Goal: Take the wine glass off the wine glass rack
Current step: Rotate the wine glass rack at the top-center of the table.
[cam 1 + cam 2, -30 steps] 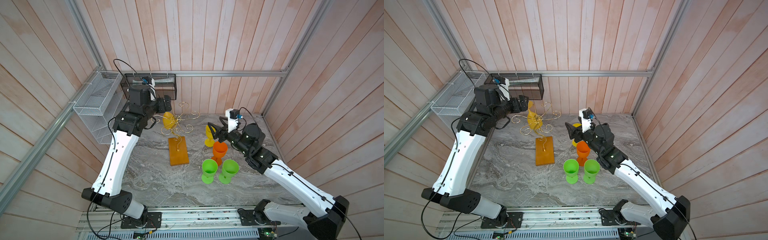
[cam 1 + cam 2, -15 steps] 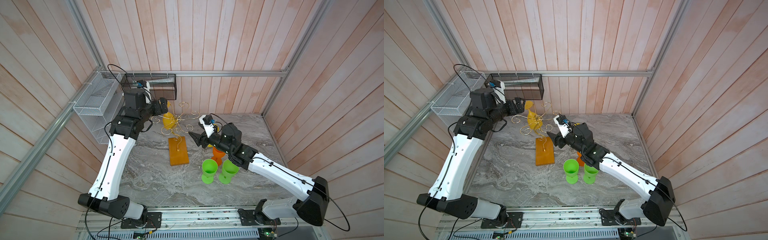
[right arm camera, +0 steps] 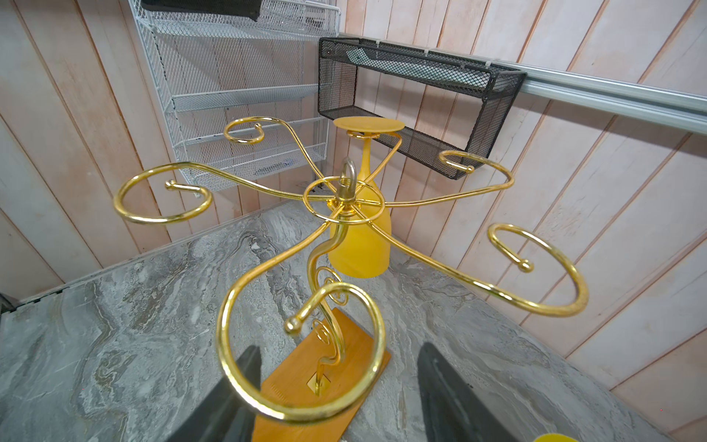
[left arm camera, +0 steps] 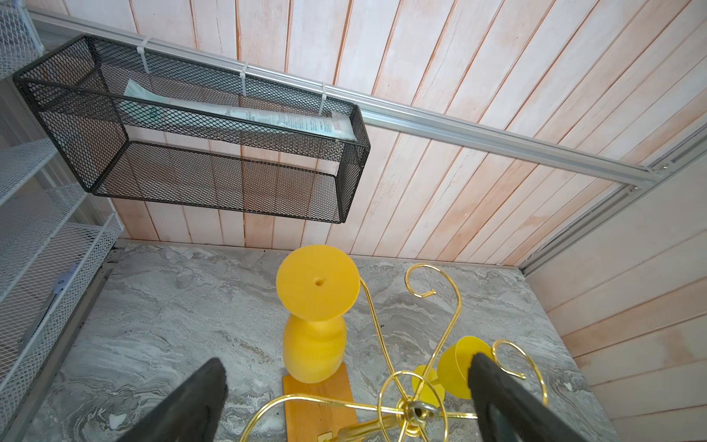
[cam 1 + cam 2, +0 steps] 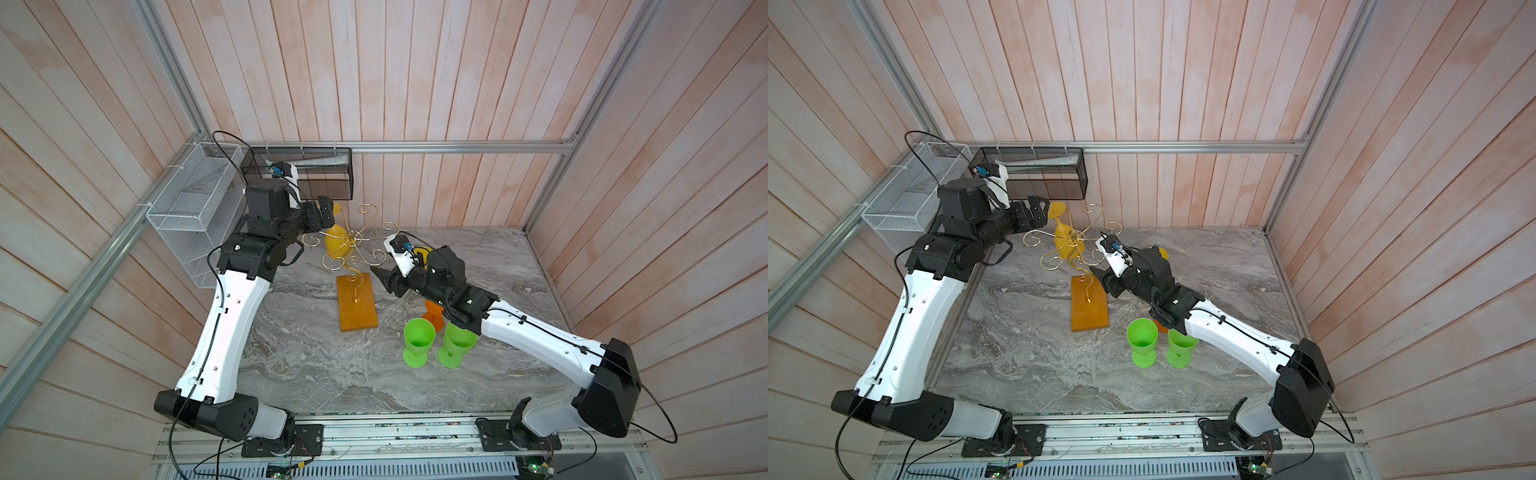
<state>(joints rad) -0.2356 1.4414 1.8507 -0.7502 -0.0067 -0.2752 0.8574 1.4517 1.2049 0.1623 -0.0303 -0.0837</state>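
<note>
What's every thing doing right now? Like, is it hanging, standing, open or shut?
Wine glass rack: standing upright.
Yellow wine glass: hanging upside down on the rack.
Left gripper: open, empty, near the hanging glass's foot.
Right gripper: open, empty, by the rack.
Green glasses: upright on the table.
Orange glass: mostly hidden under the right arm.
Second yellow glass: on the table, off the rack.
</note>
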